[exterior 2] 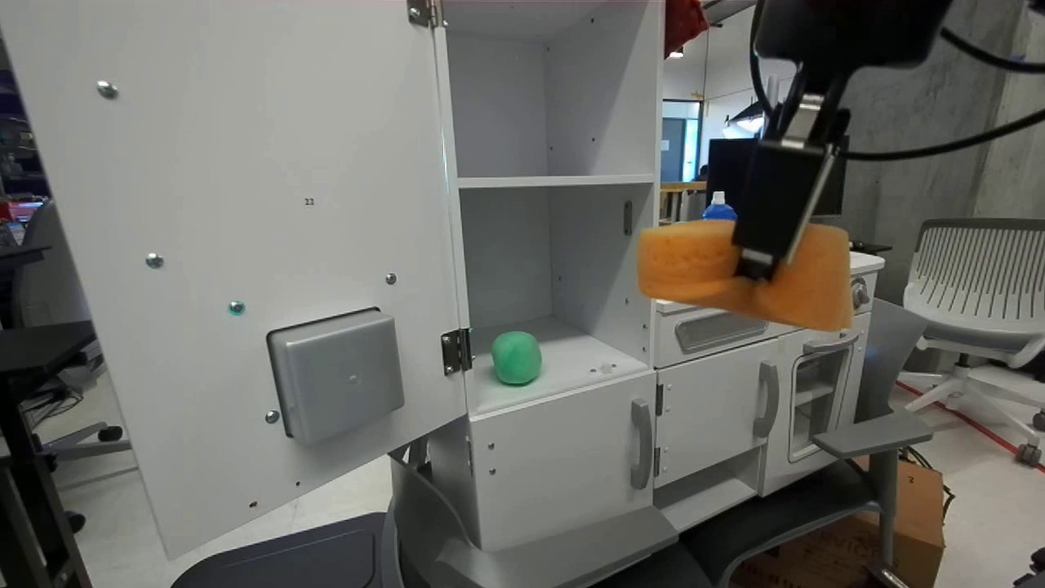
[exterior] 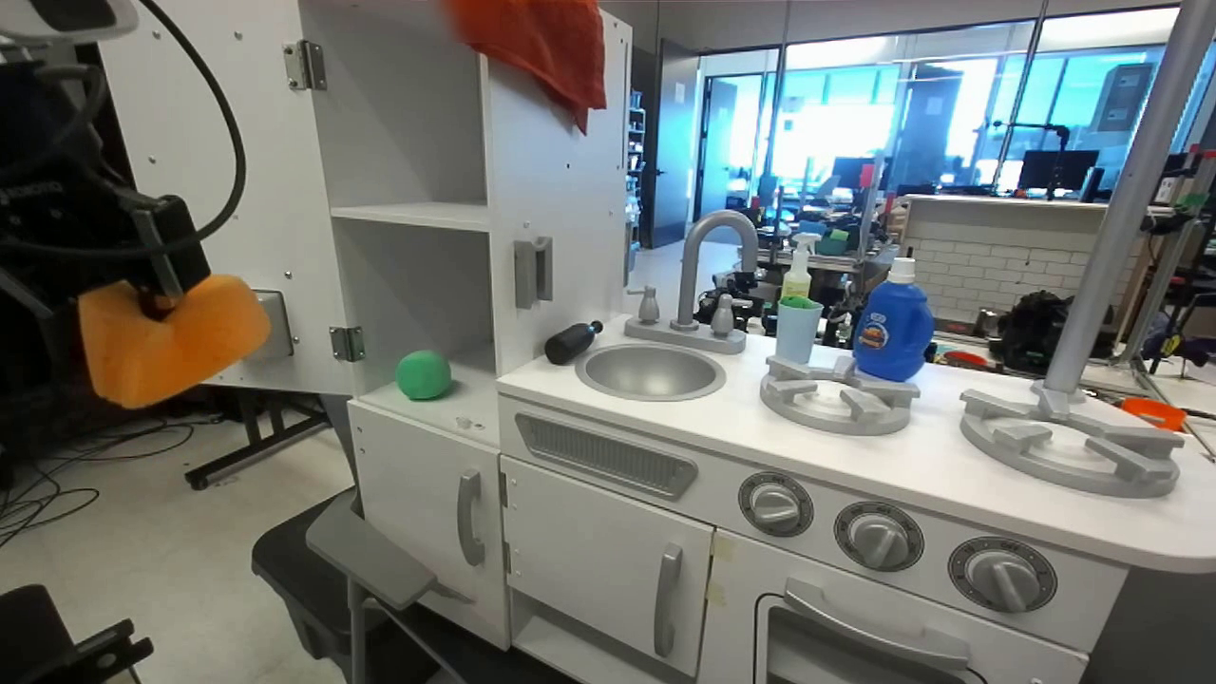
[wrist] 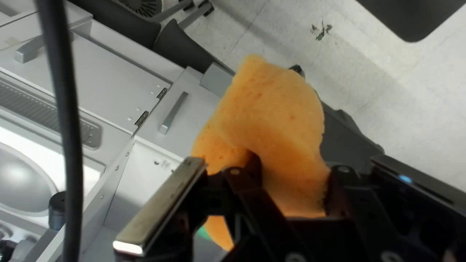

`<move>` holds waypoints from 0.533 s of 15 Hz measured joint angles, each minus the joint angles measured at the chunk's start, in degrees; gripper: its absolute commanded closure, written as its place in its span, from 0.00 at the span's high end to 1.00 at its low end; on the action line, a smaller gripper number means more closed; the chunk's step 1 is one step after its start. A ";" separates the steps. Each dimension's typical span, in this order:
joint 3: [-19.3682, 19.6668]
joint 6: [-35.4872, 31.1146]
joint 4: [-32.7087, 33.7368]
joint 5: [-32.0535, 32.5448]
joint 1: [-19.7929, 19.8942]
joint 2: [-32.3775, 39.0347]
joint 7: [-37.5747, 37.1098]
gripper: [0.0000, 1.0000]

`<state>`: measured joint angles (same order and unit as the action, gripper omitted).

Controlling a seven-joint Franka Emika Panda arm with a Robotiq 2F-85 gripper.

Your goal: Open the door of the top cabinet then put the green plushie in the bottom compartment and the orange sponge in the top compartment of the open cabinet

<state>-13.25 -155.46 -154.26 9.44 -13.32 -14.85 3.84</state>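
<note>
The black two-fingered gripper [wrist: 291, 178] pinches the yellow-orange rectangular foam sponge [exterior 2: 820, 282]; the wrist view shows most clearly how the block creases where it is squeezed. Both exterior views show it held in the air, outside the tall white upper cabinet [exterior: 560, 180].

The tall white panel door [exterior 2: 204, 204] stands open. On its inner face, a squarish grey box [exterior 2: 343, 376] shows whole in an exterior view — while the sponge covers part of that box [exterior: 282, 323] in an exterior view.

The small round green soft ball [exterior 2: 516, 359] sits on the base of the white-walled bottom compartment [exterior 2: 506, 261], under the white shelf [exterior 2: 559, 181]. Both exterior views show it clearly; the wrist view gives just a small green patch [wrist: 202, 233] beside the sponge. Above that shelf, the white-walled top compartment [exterior 2: 498, 106] shows its back wall in an exterior view.

The red-orange cloth [exterior: 556, 52] hangs beside the cabinet in both exterior views. The round silver-grey sink [exterior: 655, 375], whole in an exterior view, is cut off by the edge of the wrist view; a black bottle [exterior: 573, 342] lies on its side just beside it. Only the wrist view shows a dark-green scrap [wrist: 321, 31] on the pale floor [wrist: 364, 62] — too small to name.
</note>
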 measured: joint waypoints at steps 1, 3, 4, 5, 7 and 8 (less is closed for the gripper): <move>-0.12 -1.41 -0.08 0.07 0.09 -0.77 -2.32 0.04; -0.65 -4.56 0.08 0.22 0.84 -1.62 -7.03 0.04; -1.22 -6.40 0.19 0.41 1.64 -1.78 -9.48 0.04; -2.09 -8.35 0.47 1.07 2.83 -1.81 -12.43 0.04; -4.12 -11.37 1.65 3.44 5.87 -1.75 -18.62 0.04; -5.43 -12.58 2.59 5.00 7.85 -1.71 -21.95 0.04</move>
<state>-18.69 -168.04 -151.67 14.44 -5.47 -16.55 -18.11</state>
